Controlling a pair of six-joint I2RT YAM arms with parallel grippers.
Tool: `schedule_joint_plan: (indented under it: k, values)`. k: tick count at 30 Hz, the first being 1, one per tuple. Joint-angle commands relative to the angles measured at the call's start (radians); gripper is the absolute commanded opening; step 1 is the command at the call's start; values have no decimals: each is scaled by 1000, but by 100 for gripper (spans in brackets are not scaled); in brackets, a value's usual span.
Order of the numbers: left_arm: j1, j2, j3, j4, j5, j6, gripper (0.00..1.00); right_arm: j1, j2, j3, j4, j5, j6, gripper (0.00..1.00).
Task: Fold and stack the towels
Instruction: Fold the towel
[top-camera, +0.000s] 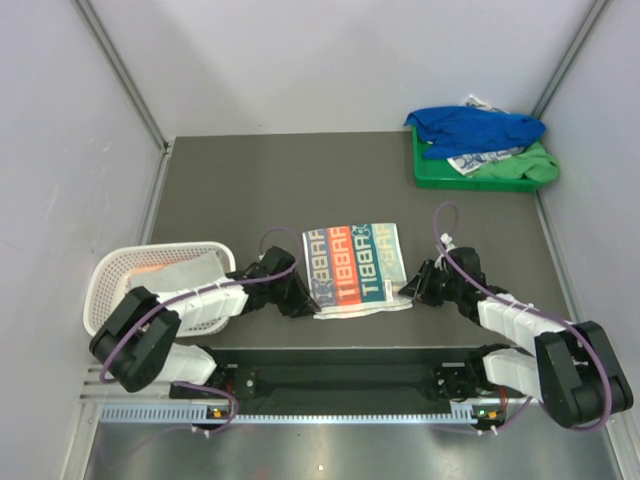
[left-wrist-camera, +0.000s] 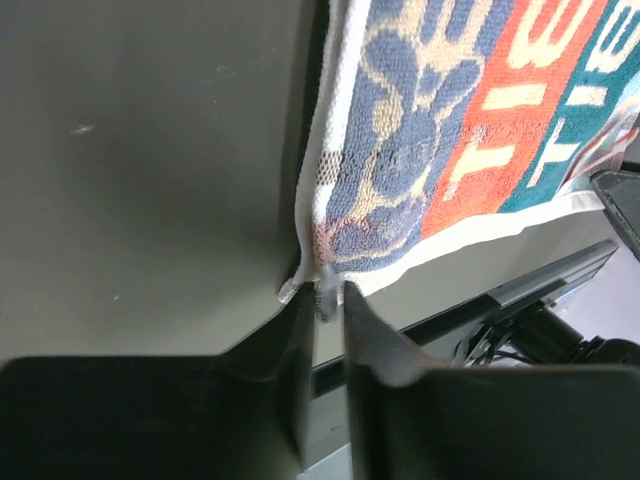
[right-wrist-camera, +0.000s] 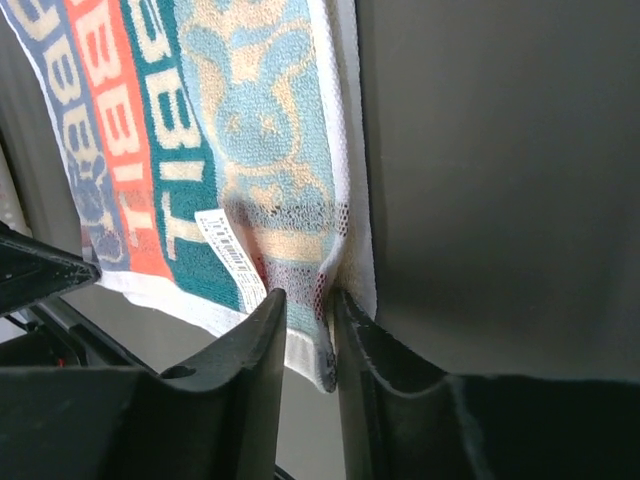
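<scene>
A grey, orange and teal towel with big letters (top-camera: 355, 268) lies flat on the dark table near the front edge. My left gripper (top-camera: 312, 300) is slightly open at its near left corner, seen in the left wrist view (left-wrist-camera: 328, 295) at the white hem of the towel (left-wrist-camera: 470, 120). My right gripper (top-camera: 408, 293) is slightly open at the near right corner, and the right wrist view (right-wrist-camera: 330, 310) shows the towel (right-wrist-camera: 200, 130) with its label to the left of the fingers. A royal blue towel (top-camera: 470, 128) lies crumpled on other cloths at the back right.
A green plastic tray (top-camera: 432, 178) at the back right corner holds the blue towel, a white printed cloth (top-camera: 480, 160) and a green one (top-camera: 522, 168). A white mesh basket (top-camera: 105, 285) with some cloth in it stands at the front left. Grey walls enclose the table.
</scene>
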Motion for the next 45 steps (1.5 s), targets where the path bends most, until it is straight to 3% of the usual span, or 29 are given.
schedule_joint_plan:
  k: [1, 5, 12, 18, 27, 36, 45]
  values:
    - [-6, -22, 2, -10, 22, 40, 25, 14, -40, 13, 0, 16, -27, 27]
    - [-5, -96, 39, -119, -1, 107, 39, 14, -122, 48, -115, 74, -54, 33]
    - [53, -168, 209, -258, -112, 204, 42, 12, -196, 174, -220, 169, -94, 40]
    - [140, 64, 389, -42, 12, 231, 38, 14, 49, 356, -73, 111, -91, 38]
    - [226, 462, 629, 29, 68, 285, 34, 15, 497, 651, 75, 21, -50, 32]
    - [285, 588, 663, 3, 100, 328, 33, 6, 732, 735, 90, 19, -59, 26]
    - [318, 610, 686, -86, 57, 399, 34, -24, 747, 700, 104, 99, -76, 24]
